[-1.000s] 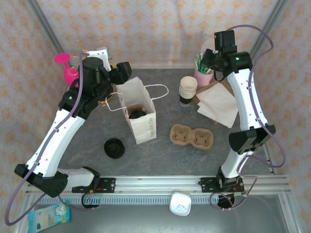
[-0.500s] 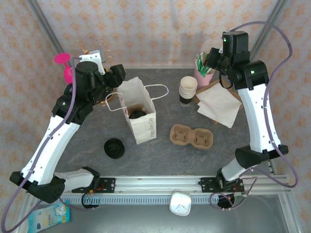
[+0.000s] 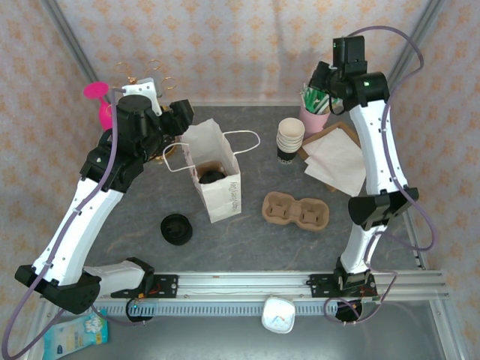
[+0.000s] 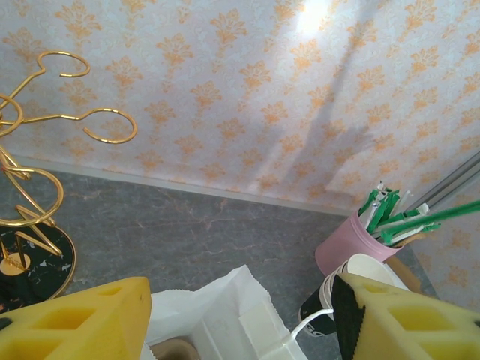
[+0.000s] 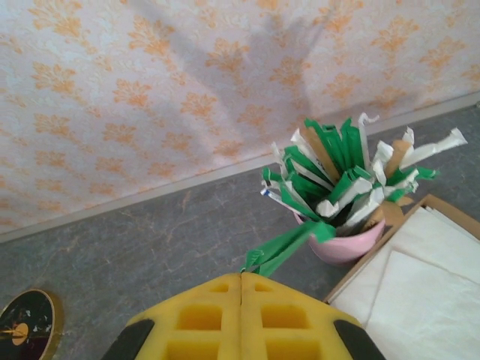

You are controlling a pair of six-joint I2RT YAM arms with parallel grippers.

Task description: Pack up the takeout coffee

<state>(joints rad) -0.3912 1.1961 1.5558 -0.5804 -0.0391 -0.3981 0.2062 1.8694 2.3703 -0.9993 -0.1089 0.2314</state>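
The takeout coffee [image 3: 212, 177] stands inside the upright white paper bag [image 3: 217, 176]; only its round black lid shows through the bag's mouth. My left gripper [image 3: 180, 120] hovers over the bag's back left corner. In the left wrist view this gripper [image 4: 240, 315] is open, its yellow fingers [image 4: 82, 322] wide apart with the bag's rim [image 4: 225, 319] between and below them. My right gripper [image 3: 321, 82] is at the back right over the pink cup [image 5: 345, 244]. Here the right gripper [image 5: 241, 276] is shut on a green packet [image 5: 289, 251] that leans out of that cup.
A loose black lid [image 3: 176, 228] lies front left of the bag. A cardboard cup carrier [image 3: 295, 210] sits to its right. A stack of lidless cups [image 3: 289, 139], napkins [image 3: 337, 161] and a gold hook stand [image 4: 30, 187] line the back.
The left arm drew back a little to the left of the bag, then held still. The right arm swung its elbow out and back in, its gripper staying by the pink cup.
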